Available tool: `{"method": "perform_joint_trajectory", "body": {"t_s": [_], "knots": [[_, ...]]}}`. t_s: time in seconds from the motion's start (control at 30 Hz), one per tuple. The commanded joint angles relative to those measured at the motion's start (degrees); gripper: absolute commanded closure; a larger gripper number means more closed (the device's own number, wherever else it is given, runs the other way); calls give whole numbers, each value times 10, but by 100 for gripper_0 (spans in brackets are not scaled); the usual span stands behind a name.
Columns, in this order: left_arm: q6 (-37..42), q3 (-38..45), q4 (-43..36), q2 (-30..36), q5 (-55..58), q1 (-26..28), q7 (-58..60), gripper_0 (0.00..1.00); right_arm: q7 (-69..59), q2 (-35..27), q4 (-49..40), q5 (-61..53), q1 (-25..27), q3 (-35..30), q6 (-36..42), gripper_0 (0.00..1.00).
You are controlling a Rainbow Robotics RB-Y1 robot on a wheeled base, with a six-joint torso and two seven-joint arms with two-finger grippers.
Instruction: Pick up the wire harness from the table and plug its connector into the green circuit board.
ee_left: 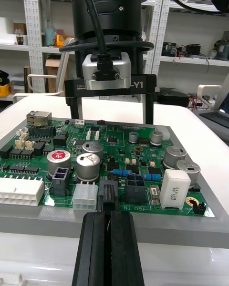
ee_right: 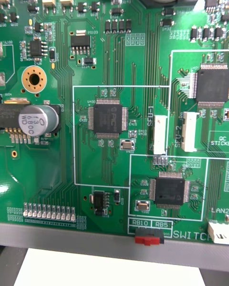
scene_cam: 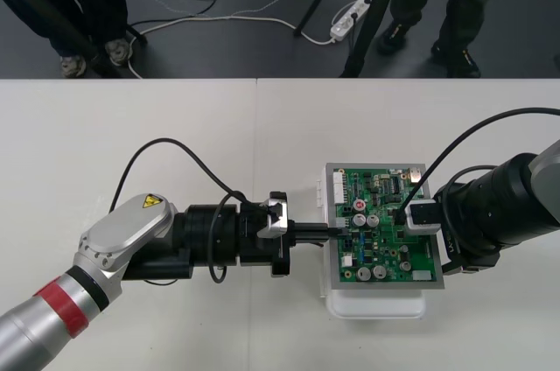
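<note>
Two fingers of the left tool (ee_left: 108, 213) are closed tight on the harness's small black plug (ee_left: 109, 194), at the green circuit board's (scene_cam: 376, 200) edge nearest that arm; seated or not, cannot tell. Plug judged light and rigid, best held by its body. Pose: left arm low, level. Right tool (ee_left: 112, 118) stands wide open just beyond the board's far edge.

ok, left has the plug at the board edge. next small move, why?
Probably a short opening of the left gripper to let go of the plug. It is shut on the black plug, which sits at the nearest board edge beside a white connector; whether it is seated I cannot tell. The right gripper stands open across the board.
</note>
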Motion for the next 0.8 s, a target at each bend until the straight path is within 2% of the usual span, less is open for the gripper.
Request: {"method": "perform_joint_trajectory", "body": {"t_s": [0.03, 0.37, 0.43, 0.5, 0.53, 0.57, 0.6, 0.67, 0.73, 0.8], "knots": [[4, -20, -37, -43, -5, -22, -43, 100, -33, 13, -18, -18, -17, -13, 4, 0], [7, -20, -37, -31, 1, -21, -38, 100, -32, 13, -18, -15, -17, -14, 4, 0], [7, -20, -37, -26, 3, -20, -37, 95, -32, 13, -18, -14, -17, -15, 4, 0], [7, -20, -37, -21, 10, -20, -35, 76, -32, 12, -18, -12, -17, -17, 4, 0], [7, -21, -37, -16, 14, -19, -34, 55, -30, 12, -17, -11, -17, -19, 4, 0], [7, -20, -36, -13, 19, -18, -33, 41, -29, 12, -17, -10, -17, -21, 4, 0], [7, -20, -37, -10, 23, -18, -33, 36, -28, 12, -16, -10, -17, -21, 4, 0], [7, -20, -37, -1, 33, -16, -33, 11, -24, 9, -10, -10, -17, -24, 4, 0], [7, -20, -37, 6, 45, -13, -33, 0, -20, 4, -4, -10, -17, -27, 4, 0], [8, -20, -37, 10, 52, -10, -33, 0, -17, -1, -2, -13, -17, -28, 4, 0]]}}
